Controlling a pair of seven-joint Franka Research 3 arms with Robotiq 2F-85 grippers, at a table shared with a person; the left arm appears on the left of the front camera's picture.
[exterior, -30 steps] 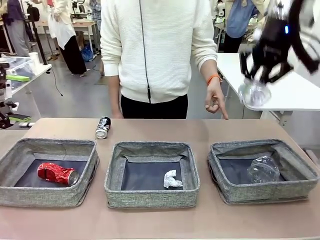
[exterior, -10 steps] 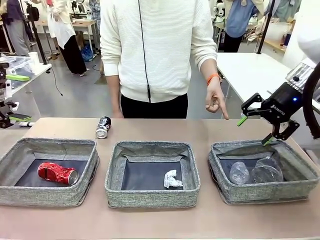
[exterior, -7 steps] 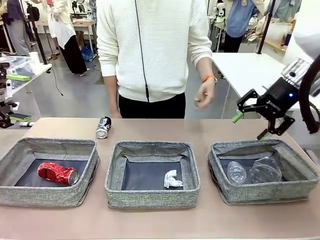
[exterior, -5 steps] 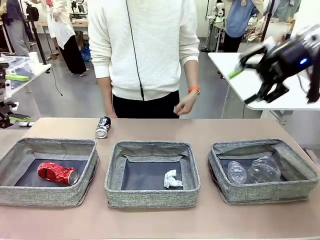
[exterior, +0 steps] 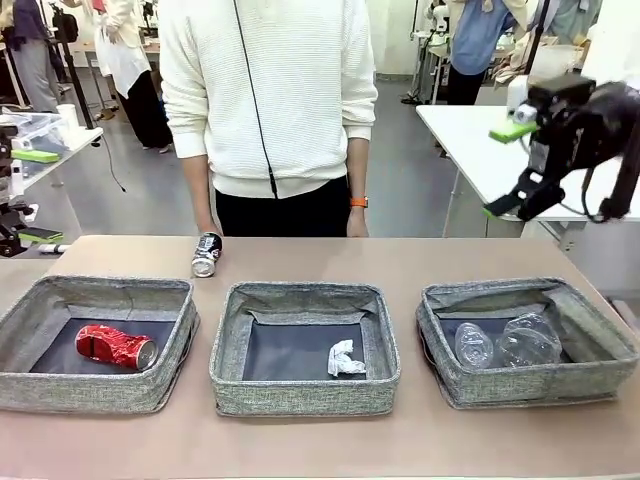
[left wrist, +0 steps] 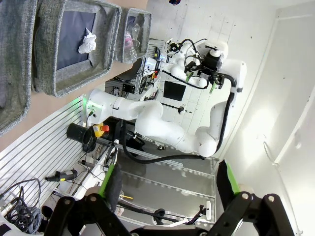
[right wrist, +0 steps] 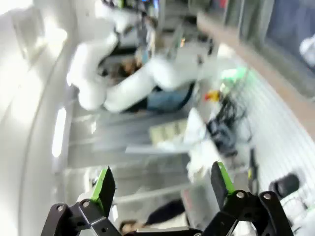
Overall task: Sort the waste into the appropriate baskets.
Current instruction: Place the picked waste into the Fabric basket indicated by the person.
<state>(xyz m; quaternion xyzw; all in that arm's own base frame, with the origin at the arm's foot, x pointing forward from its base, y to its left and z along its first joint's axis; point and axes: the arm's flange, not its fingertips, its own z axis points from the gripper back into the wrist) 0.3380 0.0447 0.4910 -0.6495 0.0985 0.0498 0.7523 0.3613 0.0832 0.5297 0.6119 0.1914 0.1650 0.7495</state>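
Three baskets sit in a row along the near side of the table, and their contents show the sorting rule. Left basket (exterior: 97, 345) holds the crushed red can (exterior: 115, 347), lying on its side on the dark lining, so this bin looks to be for metal. Middle basket (exterior: 304, 347) holds the crumpled white paper wad (exterior: 344, 358) near its front right corner, so paper goes here. Right basket (exterior: 525, 340) holds two clear plastic pieces side by side, a clear plastic cup (exterior: 474, 345) and what seems to be a crushed clear bottle (exterior: 530, 340); no pink label can be made out.

Beyond the baskets, the black-and-silver can (exterior: 206, 254) lies on the bare tabletop just behind the left basket's far right corner, near the table's far edge. It is the one item not yet sorted, and judging by the red can it belongs in the left basket.

Higher and farther right, the right gripper (exterior: 510, 170) is raised well above the table with its green-padded fingers spread wide and nothing between them. Left gripper (left wrist: 167, 182), seen from its own wrist camera, also stands wide apart and empty, lifted clear of the table.

At the far side stands a person in a white sweater (exterior: 270, 90), arms hanging down.
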